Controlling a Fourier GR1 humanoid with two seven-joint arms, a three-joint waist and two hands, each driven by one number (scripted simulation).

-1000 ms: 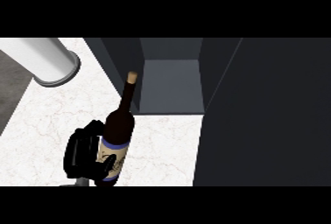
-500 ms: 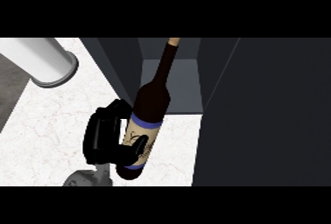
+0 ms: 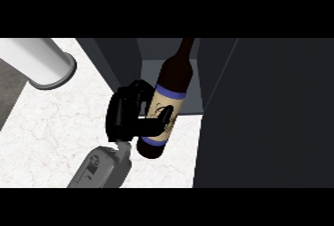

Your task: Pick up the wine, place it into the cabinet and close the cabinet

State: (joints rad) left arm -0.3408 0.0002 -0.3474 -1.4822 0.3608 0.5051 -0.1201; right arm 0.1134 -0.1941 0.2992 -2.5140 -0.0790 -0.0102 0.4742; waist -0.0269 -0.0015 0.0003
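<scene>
The wine bottle (image 3: pixel 171 84) is dark with a cream label edged in blue. It hangs tilted above the counter (image 3: pixel 52 132), its neck pointing away into the open cabinet (image 3: pixel 151 49) at the top centre. My left hand (image 3: pixel 124 112) sits on the bottle's left side and is shut on it, the thumb lying across the label. The grey forearm (image 3: pixel 98 170) comes in from the lower edge. The bottle's base hovers over the marble just in front of the cabinet's opening. My right hand does not show.
A broad dark cabinet panel (image 3: pixel 267 110) fills the right side, close to the bottle. A white cylinder (image 3: pixel 39 62) lies at the upper left on the counter. Pale marble spreads left of my hand.
The bottle has risen and moved away from me toward the cabinet, held in the same hand. Its neck now reaches into the opening.
</scene>
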